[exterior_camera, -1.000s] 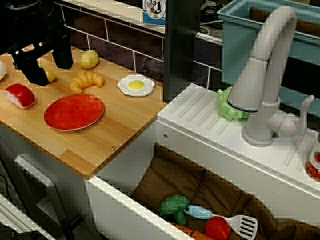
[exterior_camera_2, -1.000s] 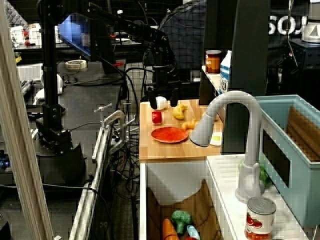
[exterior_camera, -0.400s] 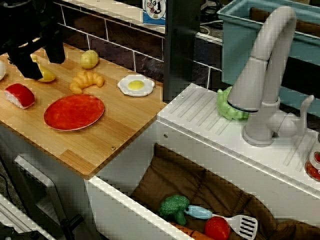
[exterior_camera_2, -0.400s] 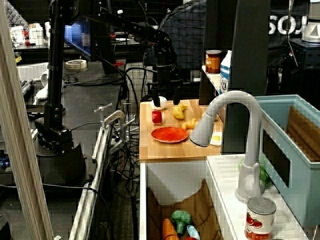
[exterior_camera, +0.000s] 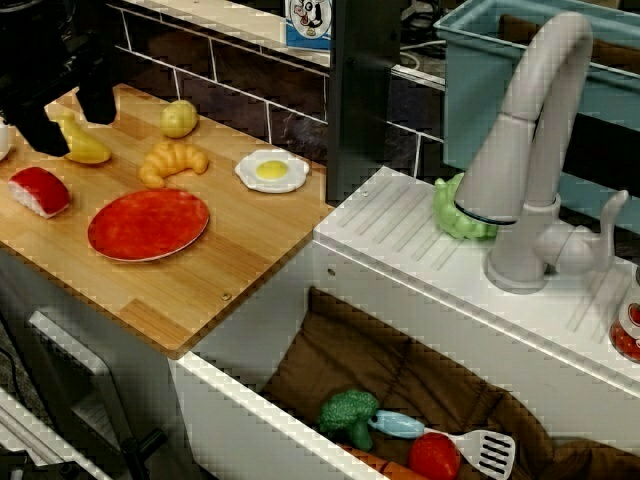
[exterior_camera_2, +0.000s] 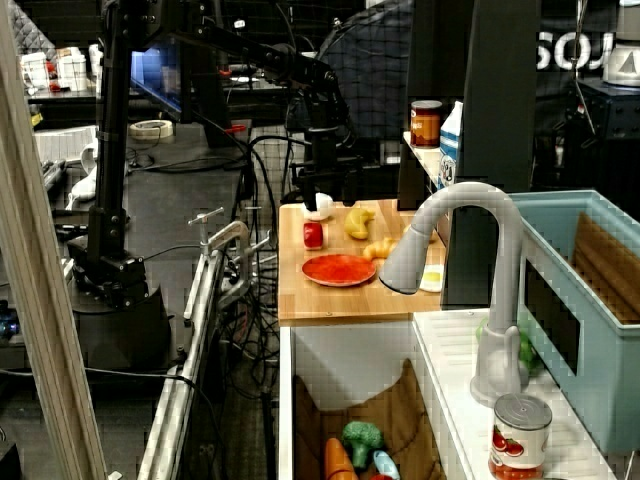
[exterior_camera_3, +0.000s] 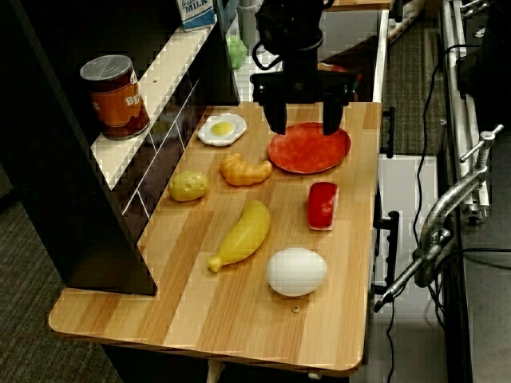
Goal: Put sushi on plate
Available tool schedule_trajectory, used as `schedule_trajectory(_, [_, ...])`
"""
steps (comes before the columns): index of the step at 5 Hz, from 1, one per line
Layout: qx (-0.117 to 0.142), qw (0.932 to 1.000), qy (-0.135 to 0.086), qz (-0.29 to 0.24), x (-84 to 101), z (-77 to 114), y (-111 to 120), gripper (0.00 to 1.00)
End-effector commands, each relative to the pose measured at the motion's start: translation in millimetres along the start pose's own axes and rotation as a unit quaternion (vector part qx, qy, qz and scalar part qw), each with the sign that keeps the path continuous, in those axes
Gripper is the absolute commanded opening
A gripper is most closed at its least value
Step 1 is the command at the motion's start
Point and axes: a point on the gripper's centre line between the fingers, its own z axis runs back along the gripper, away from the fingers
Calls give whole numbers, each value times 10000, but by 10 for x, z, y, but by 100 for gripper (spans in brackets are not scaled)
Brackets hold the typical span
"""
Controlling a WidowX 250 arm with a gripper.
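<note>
A: Sushi (exterior_camera_3: 322,204) on the wooden counter (exterior_camera_3: 239,311), red top up, just beside the red-orange plate (exterior_camera_3: 310,148), not on it.

B: Confirmed in the near view: sushi (exterior_camera: 38,191) left of plate (exterior_camera: 148,223), small gap between. Gripper?

A: Gripper (exterior_camera_3: 303,124) raised above the counter, fingers spread apart, nothing between them. Overhead view: white egg (exterior_camera_3: 296,271) and whole banana (exterior_camera_3: 242,234) near the sushi.

B: Near view: the gripper's body and two dark fingers at the frame's upper left, beside the banana (exterior_camera: 80,142). Sink contents seen best here: broccoli (exterior_camera: 348,413) and spatula (exterior_camera: 450,437).

A: Shared by both: croissant (exterior_camera_3: 245,170), potato (exterior_camera_3: 188,186), fried egg (exterior_camera_3: 222,128). Side view alone: whole arm (exterior_camera_2: 240,48) and its base.
</note>
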Motion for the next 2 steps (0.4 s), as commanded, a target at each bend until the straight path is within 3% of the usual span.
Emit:
schedule_trajectory(1, [-170, 9997, -154, -71, 243, 130, 102, 100])
schedule_trajectory(2, [-177, 9996, -215, -83, 316, 98, 135, 100])
